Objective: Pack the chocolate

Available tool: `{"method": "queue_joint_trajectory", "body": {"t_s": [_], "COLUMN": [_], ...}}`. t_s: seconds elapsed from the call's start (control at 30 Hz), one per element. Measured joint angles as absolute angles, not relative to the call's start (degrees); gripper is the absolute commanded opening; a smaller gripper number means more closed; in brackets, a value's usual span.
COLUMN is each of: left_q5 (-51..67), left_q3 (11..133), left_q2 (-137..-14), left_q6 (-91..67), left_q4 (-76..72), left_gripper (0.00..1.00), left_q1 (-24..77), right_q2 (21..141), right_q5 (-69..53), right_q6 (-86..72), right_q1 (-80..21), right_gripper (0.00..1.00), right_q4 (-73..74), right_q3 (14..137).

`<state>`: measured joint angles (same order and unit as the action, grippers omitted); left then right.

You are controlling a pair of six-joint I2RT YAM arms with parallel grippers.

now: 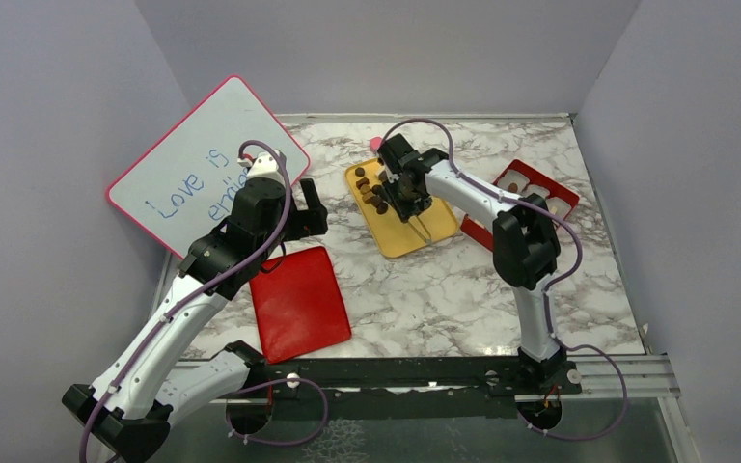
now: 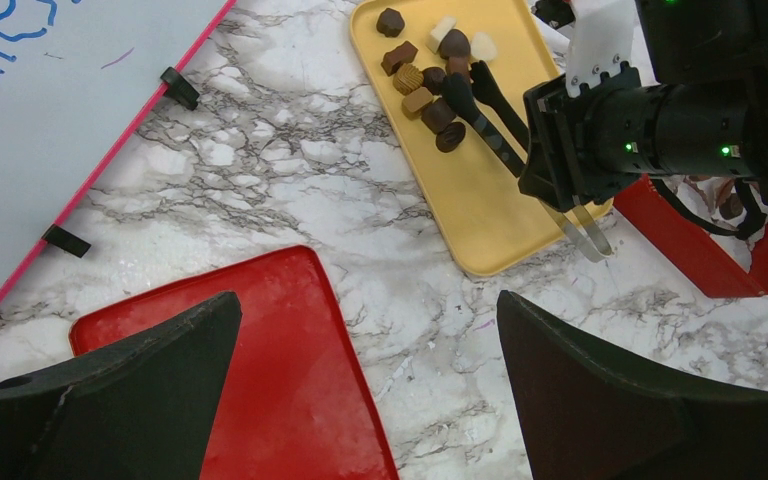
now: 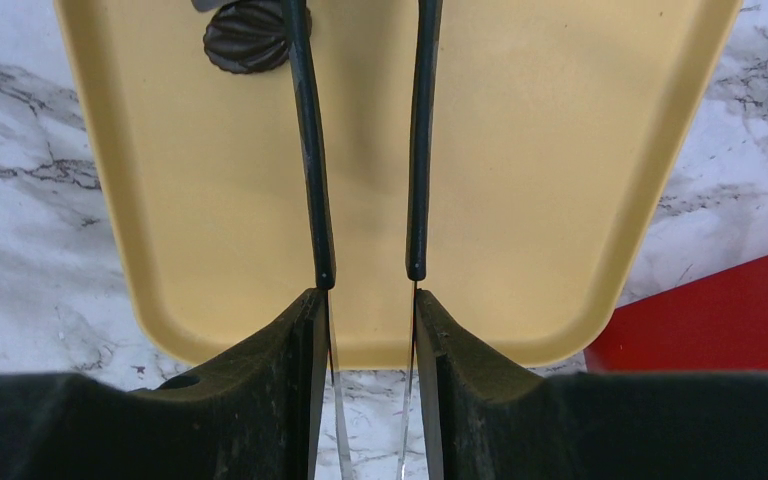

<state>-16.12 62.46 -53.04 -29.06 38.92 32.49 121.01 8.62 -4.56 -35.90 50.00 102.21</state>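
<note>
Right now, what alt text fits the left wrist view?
The right gripper holds black-tipped tongs with their tips among the chocolates clustered at the far end of a yellow tray on a marble table. The open left gripper frames a red tray in the foreground; a whiteboard shows upper left.

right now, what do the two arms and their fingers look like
Both the left arm and right arm have white links with black joints and bases. A lilac cable loops along each. The left fingers and right fingers are matte black, broad wedges. Small green lights glow on the right wrist.
</note>
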Motion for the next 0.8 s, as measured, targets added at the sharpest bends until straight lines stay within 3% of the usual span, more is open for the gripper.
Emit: {"method": "queue_joint_trajectory", "body": {"t_s": [0.17, 0.5, 0.8], "left_q5": [-16.14, -16.12, -16.14], "left_q3": [62.46, 63.42, 62.72], "left_q2": [-53.04, -53.93, -54.02], "left_q6": [-28.99, -27.81, -29.61], "left_q4": [38.92, 39.07, 39.11], "left_gripper": [0.99, 0.99, 0.99], "left_q1": [32.51, 32.49, 32.49], "right_q2": [123.66, 125.1, 122.98], "right_q5": [11.79, 13.08, 11.18], "right_q6": [-6.02, -7.07, -6.44], "right_q1": [-36.07, -36.03, -36.03], "right_gripper": [0.4, 0.24, 0.19], "right_q4": [51.29, 53.8, 54.02], "right_q3": [105.69, 107.77, 106.15]}}
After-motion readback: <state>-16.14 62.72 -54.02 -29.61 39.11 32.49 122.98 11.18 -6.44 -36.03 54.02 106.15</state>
